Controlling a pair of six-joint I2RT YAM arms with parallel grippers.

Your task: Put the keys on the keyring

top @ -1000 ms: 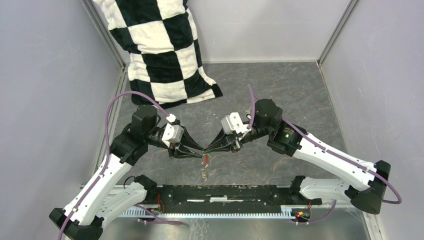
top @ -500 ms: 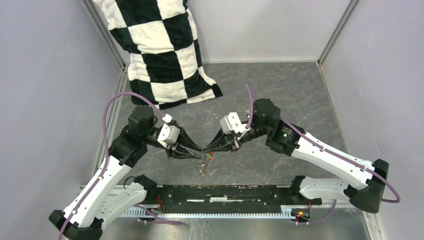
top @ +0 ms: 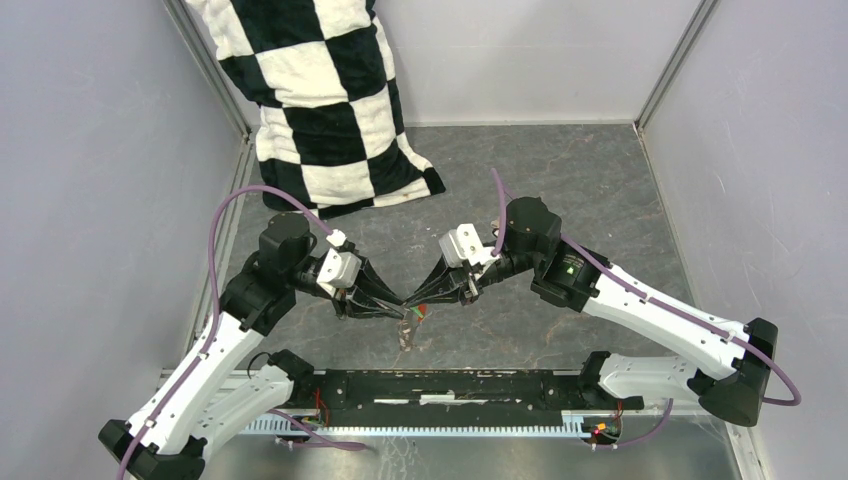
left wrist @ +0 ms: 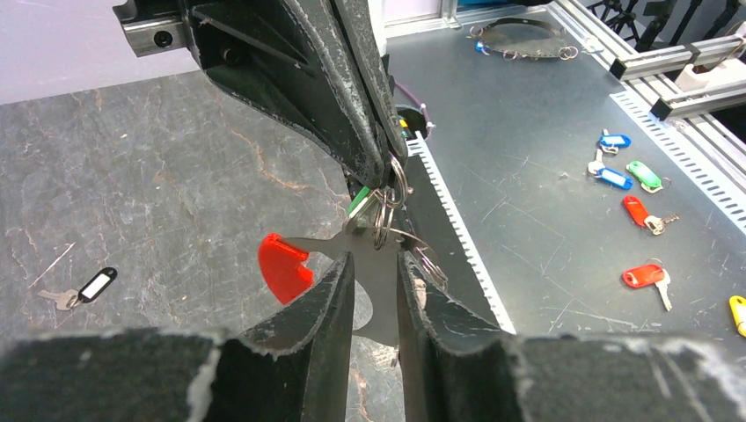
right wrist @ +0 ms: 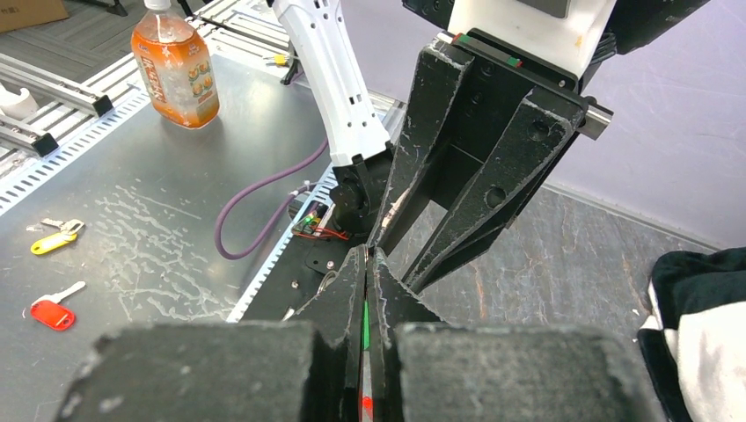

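Black-tagged key (left wrist: 95,286): lying on counter (left wrist: 176,176), well apart.
Left gripper (left wrist: 376,264): jaws part open around keyring (left wrist: 283,268), held aloft.
Right gripper (right wrist: 368,257): jaws pinched on green key (left wrist: 359,202), at the ring.
Handling: brace keyring steady; feed key along coil slowly.

Left and right of the keyring (left wrist: 283,266) the way is shut: the left claw (top: 400,305) is at it, part open, and the right claw (top: 411,298) pinches the green key (left wrist: 358,201). Behind the keyring, open surface (top: 560,180) reaches the checkered pillow (top: 320,100). In front of it, the black rail (top: 450,385) stands near.

Both arms are reaching inward over the tabletop. The left claw (top: 396,306) is part open and the right claw (top: 417,296) is pinching tight, tips meeting.
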